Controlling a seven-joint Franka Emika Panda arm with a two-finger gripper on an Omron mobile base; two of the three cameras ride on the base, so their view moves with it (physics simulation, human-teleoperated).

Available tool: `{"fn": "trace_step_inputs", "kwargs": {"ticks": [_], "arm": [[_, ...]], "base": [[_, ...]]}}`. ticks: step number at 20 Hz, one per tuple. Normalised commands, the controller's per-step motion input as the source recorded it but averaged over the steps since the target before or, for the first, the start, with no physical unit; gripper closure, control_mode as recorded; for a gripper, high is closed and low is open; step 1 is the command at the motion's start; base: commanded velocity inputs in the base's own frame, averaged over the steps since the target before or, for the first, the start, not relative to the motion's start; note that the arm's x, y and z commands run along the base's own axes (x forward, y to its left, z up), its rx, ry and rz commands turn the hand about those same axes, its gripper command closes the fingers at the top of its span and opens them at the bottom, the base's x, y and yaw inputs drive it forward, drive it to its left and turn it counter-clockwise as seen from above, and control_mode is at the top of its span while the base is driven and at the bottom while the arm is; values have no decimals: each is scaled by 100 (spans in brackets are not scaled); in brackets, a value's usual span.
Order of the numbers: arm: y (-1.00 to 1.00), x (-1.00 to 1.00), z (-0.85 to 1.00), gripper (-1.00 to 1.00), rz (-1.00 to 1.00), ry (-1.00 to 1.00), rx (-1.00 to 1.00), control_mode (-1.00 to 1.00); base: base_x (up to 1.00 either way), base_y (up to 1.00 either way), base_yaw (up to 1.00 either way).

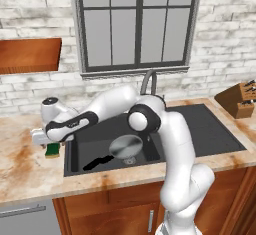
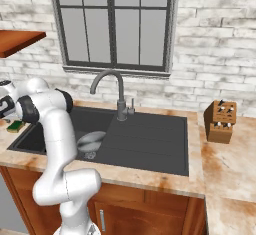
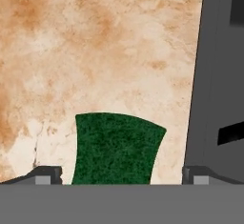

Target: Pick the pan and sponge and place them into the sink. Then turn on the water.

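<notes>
Sponge (image 3: 116, 149) sits between my wide-open pincer (image 3: 121, 174) tips on the counter (image 3: 95, 51); pan (image 1: 126, 146) in sink (image 1: 210, 129). I'd descend straight, then close squarely.

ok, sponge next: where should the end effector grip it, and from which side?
Probably from straight above, pinching across the middle of the sponge. It lies flat, green side up, on the counter left of the sink, so only its side faces offer purchase. The open end effector already straddles it, one fingertip on each side.
</notes>
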Motion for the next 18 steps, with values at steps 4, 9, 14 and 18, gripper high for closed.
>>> {"fn": "trace_step_inputs", "kwargs": {"ticks": [4, 9, 14, 18], "arm": [[13, -3, -25, -100, 0, -1, 0, -100], [5, -6, -26, -100, 0, -2, 0, -100], [0, -4, -29, 100, 0, -3, 0, -100], [-19, -25, -6, 100, 0, -10, 0, -100]], "base": [[0, 0, 0], [0, 0, 0], [0, 0, 0], [0, 0, 0]]}}
